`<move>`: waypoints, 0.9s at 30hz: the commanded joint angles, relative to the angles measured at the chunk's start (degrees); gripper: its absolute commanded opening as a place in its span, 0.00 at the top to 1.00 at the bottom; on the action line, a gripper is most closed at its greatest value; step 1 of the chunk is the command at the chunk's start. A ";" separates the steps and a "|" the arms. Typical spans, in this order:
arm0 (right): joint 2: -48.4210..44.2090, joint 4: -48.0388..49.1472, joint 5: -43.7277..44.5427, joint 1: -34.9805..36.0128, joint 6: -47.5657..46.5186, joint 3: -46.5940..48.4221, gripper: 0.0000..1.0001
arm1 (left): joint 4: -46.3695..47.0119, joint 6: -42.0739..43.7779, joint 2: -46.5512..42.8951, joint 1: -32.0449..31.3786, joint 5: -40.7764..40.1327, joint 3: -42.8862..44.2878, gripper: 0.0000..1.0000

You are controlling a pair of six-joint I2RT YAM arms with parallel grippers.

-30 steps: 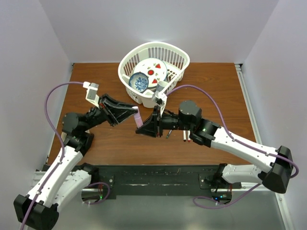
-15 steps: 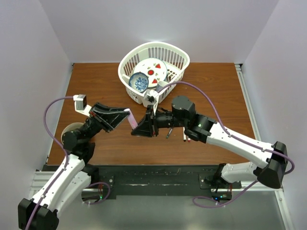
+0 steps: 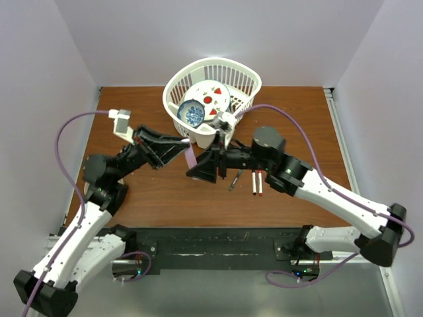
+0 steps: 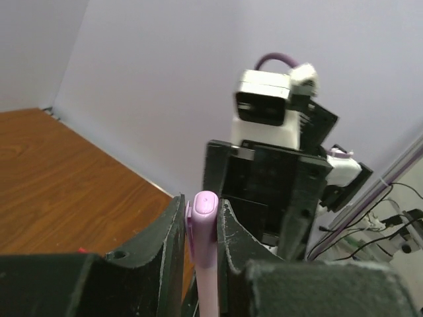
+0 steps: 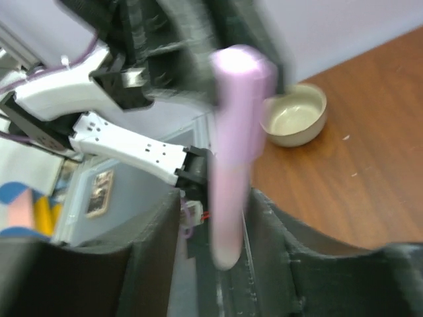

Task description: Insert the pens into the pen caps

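My left gripper (image 3: 186,152) is shut on the stubby pink marker (image 3: 190,159) and holds it in the air above the table. In the left wrist view the marker (image 4: 205,257) stands between the jaws with its pink cap at the held end. My right gripper (image 3: 197,171) faces it. Its fingers stand open on either side of the marker's other end (image 5: 231,198), with a gap on the left side. Two white-barrelled pens (image 3: 256,183) and a thin dark grey pen (image 3: 233,179) lie on the table under the right arm. No loose caps show.
A white basket (image 3: 246,79) with a plate and a blue bowl stands at the back centre, close behind both grippers. A beige bowl (image 5: 295,116) sits on the wooden table (image 3: 304,125) on the left arm's side; it is hidden in the top view.
Both grippers dipped to the left and came back up to the right, staying tip to tip. The marker stayed in my left gripper. The pens on the table did not move.
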 commanded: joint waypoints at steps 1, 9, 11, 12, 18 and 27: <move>-11.21 1.24 4.13 -0.23 -0.71 -8.87 0.37 | -18.75 13.11 7.07 -0.33 -0.16 8.32 1.00; -28.62 -14.05 20.82 -0.23 3.15 -21.55 0.07 | -13.42 14.63 16.75 -0.94 -9.20 -0.35 1.00; -31.08 -16.51 25.66 -0.23 3.33 -21.11 0.05 | -11.22 14.53 19.83 -1.73 -10.88 -3.43 1.00; -31.53 -18.96 26.98 -0.23 3.33 -20.67 0.02 | -10.86 14.71 20.71 -2.08 -13.24 -4.57 1.00; -31.19 -26.71 35.77 -0.14 5.61 -18.12 0.01 | -7.36 15.50 30.10 -6.21 -20.99 -6.95 1.00; -28.19 -27.33 37.01 -0.23 5.27 -16.28 0.01 | 2.39 13.58 45.56 -9.29 -22.93 -3.53 1.00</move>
